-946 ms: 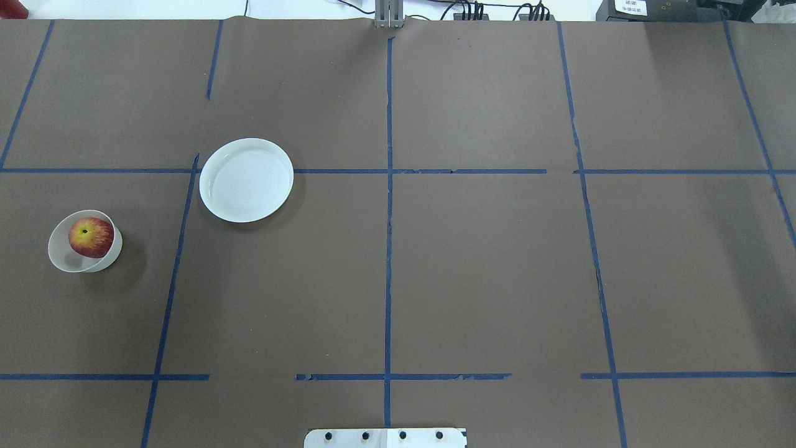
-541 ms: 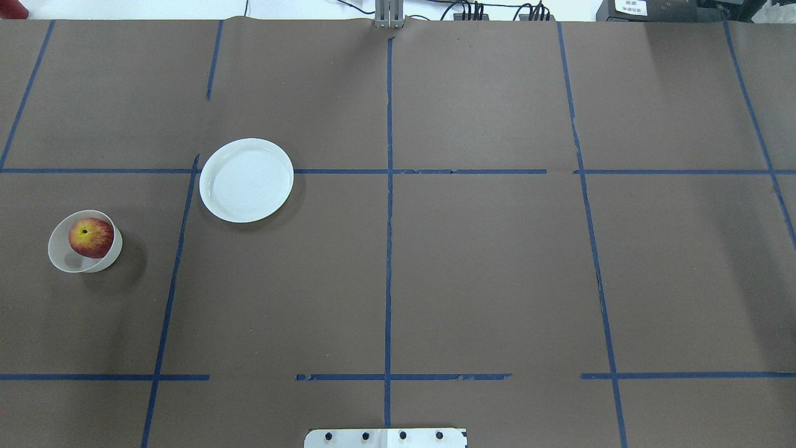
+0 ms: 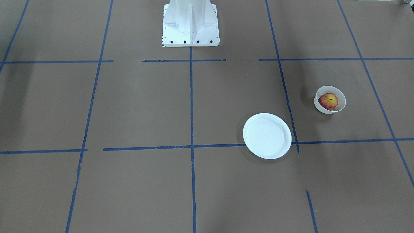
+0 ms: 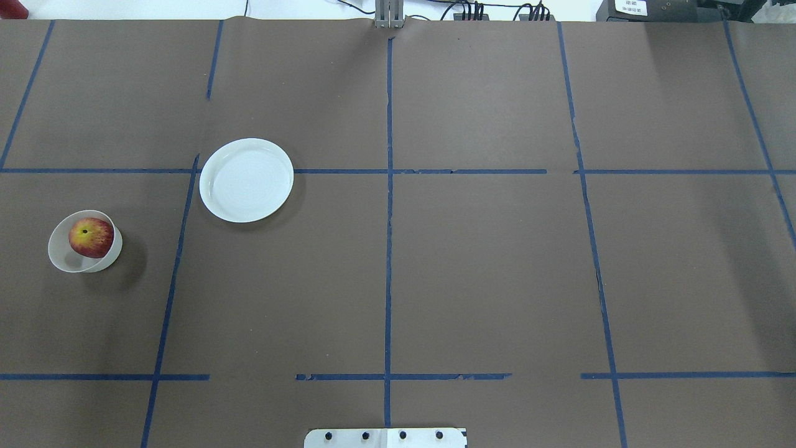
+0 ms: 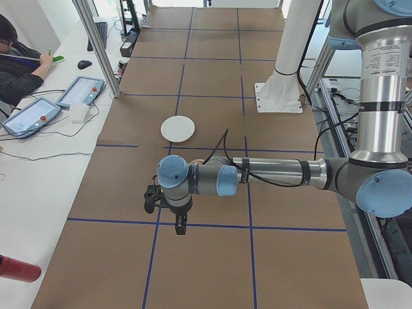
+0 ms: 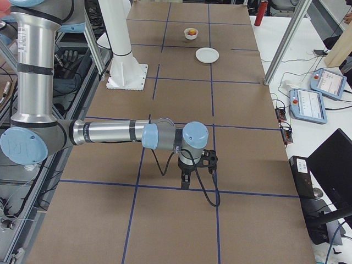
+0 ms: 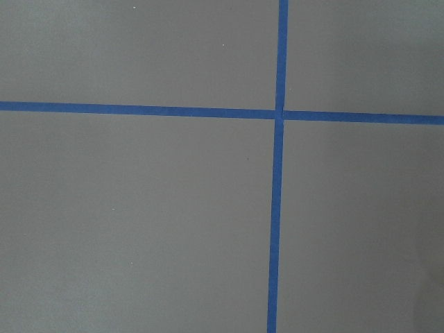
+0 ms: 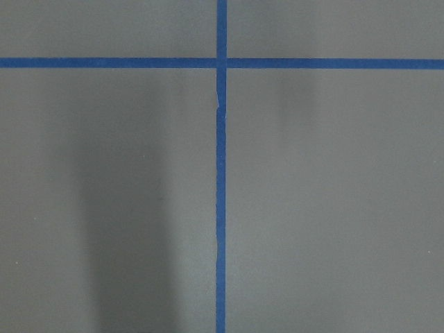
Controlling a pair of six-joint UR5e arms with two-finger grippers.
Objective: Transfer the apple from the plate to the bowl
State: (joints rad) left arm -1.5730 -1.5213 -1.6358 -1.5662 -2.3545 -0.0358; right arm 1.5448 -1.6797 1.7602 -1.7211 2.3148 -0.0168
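Note:
The red and yellow apple (image 4: 91, 237) sits inside the small white bowl (image 4: 62, 256) at the table's left; it also shows in the front-facing view (image 3: 328, 101), in the bowl (image 3: 341, 97). The flat white plate (image 4: 246, 180) lies empty to the bowl's right and farther back; it also shows in the front-facing view (image 3: 267, 136). The left gripper (image 5: 180, 226) shows only in the exterior left view and the right gripper (image 6: 185, 181) only in the exterior right view. I cannot tell whether either is open or shut. Both wrist views show only brown table and blue tape.
The robot's white base (image 3: 190, 24) stands at the table's near middle edge. Blue tape lines (image 4: 388, 218) divide the brown table. An operator (image 5: 16, 55) and tablets (image 5: 80, 90) are at a side table. A metal post (image 5: 96, 45) stands at the table's far edge.

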